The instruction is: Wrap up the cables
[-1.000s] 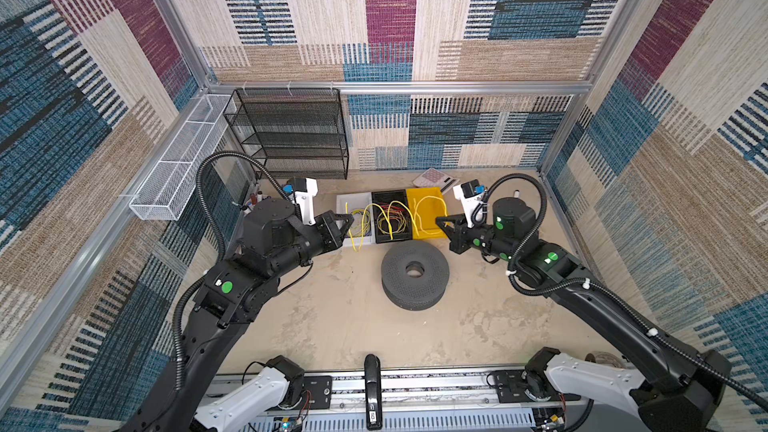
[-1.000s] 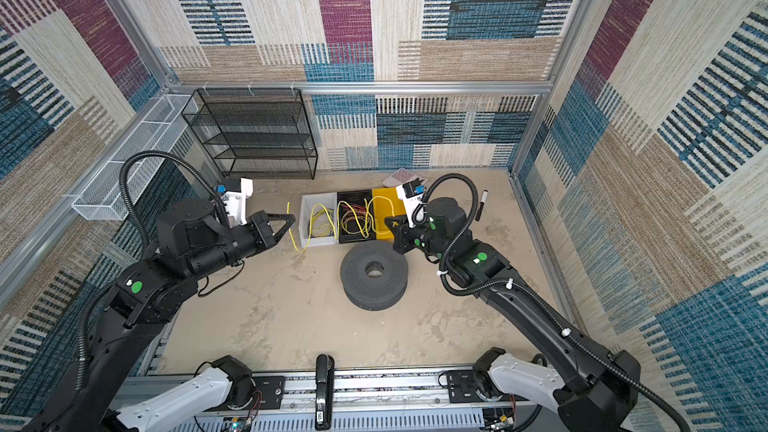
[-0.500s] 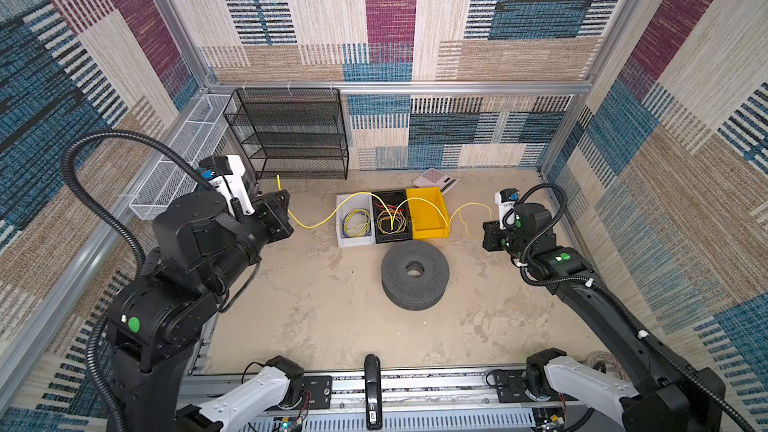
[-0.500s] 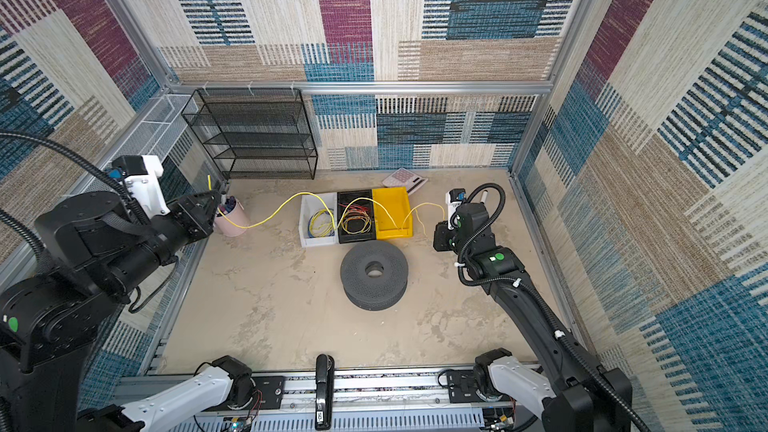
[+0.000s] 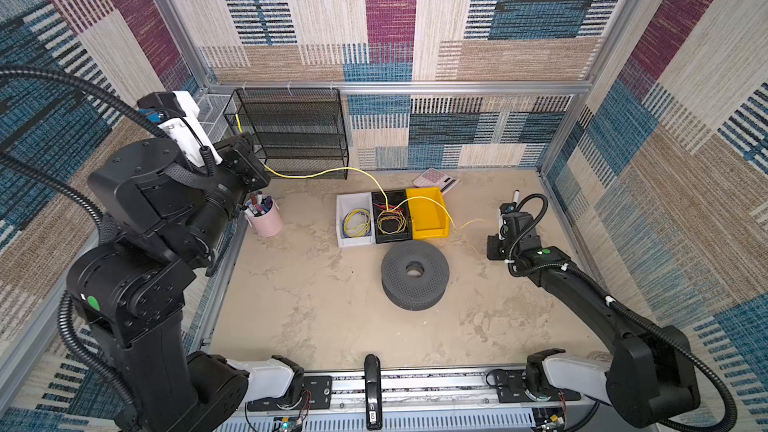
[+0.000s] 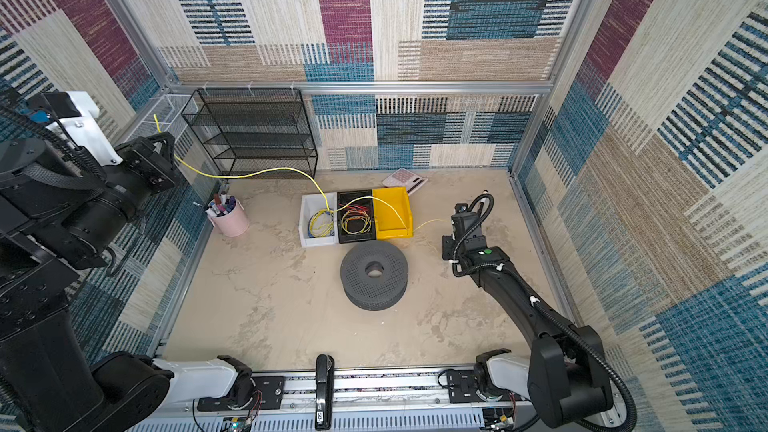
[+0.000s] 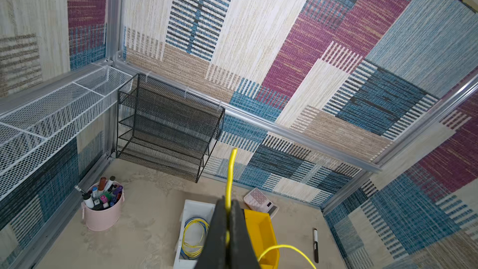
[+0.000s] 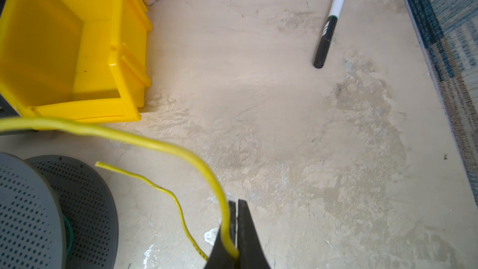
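The cable is one thin yellow wire (image 5: 316, 174) (image 6: 266, 172), strung in a slack line across both top views. From my left gripper (image 5: 249, 147) (image 6: 166, 147), raised high at the left by the black mesh rack, it runs over the bins to my right gripper (image 5: 493, 243) (image 6: 446, 247), low at the right. The left wrist view has my left gripper (image 7: 227, 201) shut on the wire (image 7: 230, 172), a short end sticking out past the tips. My right gripper (image 8: 236, 203) is shut on the wire (image 8: 155, 146), with a loose tail curling beside it.
A grey perforated spool (image 5: 414, 274) (image 8: 31, 203) lies mid-table. Behind it stand a white bin (image 5: 343, 201), a black bin (image 5: 388, 195) and a yellow bin (image 5: 428, 209). A pink cup of markers (image 5: 266, 220), the mesh rack (image 5: 299, 130), a calculator (image 5: 434, 178) and a marker pen (image 8: 329, 27) are also here.
Both grippers started close to the bins. My left gripper has risen up and back to the left, my right has moved out to the right, and the wire is drawn out between them.
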`<state>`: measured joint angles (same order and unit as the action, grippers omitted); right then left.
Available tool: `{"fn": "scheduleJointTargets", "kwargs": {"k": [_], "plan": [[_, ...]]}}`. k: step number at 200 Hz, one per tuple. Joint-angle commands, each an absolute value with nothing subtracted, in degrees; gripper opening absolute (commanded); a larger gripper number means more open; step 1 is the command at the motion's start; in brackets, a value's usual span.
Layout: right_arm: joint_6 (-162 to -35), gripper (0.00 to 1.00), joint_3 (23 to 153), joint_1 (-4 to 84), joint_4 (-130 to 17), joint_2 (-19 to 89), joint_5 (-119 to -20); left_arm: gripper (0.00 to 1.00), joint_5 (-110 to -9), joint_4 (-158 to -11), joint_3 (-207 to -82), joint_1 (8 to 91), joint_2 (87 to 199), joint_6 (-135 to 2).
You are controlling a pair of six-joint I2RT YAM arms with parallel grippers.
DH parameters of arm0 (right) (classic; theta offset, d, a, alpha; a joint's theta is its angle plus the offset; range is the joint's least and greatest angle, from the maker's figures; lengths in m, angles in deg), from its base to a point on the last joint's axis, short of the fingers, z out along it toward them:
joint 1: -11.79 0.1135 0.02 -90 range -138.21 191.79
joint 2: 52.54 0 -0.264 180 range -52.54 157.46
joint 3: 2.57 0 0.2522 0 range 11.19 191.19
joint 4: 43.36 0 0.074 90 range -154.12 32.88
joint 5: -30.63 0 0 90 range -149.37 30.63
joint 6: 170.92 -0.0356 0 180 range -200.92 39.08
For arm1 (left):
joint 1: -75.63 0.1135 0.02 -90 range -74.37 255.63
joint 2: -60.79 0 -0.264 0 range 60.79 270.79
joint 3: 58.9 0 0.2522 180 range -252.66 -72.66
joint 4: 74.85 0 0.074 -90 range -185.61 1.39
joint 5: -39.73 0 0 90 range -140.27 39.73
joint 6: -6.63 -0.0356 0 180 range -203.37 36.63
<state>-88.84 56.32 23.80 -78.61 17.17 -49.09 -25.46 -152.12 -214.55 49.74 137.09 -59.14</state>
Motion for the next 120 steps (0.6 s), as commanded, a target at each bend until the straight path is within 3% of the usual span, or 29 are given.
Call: {"fn": "scheduleJointTargets", "kwargs": {"k": [1,28,69,85,99,120], "plan": [[-89.6,0.0,54.6,22.0,-76.5,16.5,-45.9,0.0,-18.8,-146.9,-216.0,49.9,138.3,-60.9],[-89.0,0.0,56.3,21.0,-76.1,20.3,-48.4,0.0,-17.9,-143.3,-212.9,49.9,137.2,-61.0],[-90.1,0.0,56.8,21.1,-75.8,15.3,-67.0,0.0,-36.6,-140.4,-200.3,49.9,134.5,-58.4],[-89.5,0.16,57.3,21.1,-76.3,13.0,-74.6,0.0,-42.9,-136.8,-191.9,49.9,132.1,-55.4],[-88.5,0.38,58.6,21.1,-78.1,12.1,-78.4,0.0,-45.3,-132.4,-184.8,49.8,129.4,-53.1],[-87.4,0.44,61.3,21.1,-82.3,12.1,-82.2,0.0,-45.3,-127.9,-178.5,49.8,126.2,-51.0]]}}
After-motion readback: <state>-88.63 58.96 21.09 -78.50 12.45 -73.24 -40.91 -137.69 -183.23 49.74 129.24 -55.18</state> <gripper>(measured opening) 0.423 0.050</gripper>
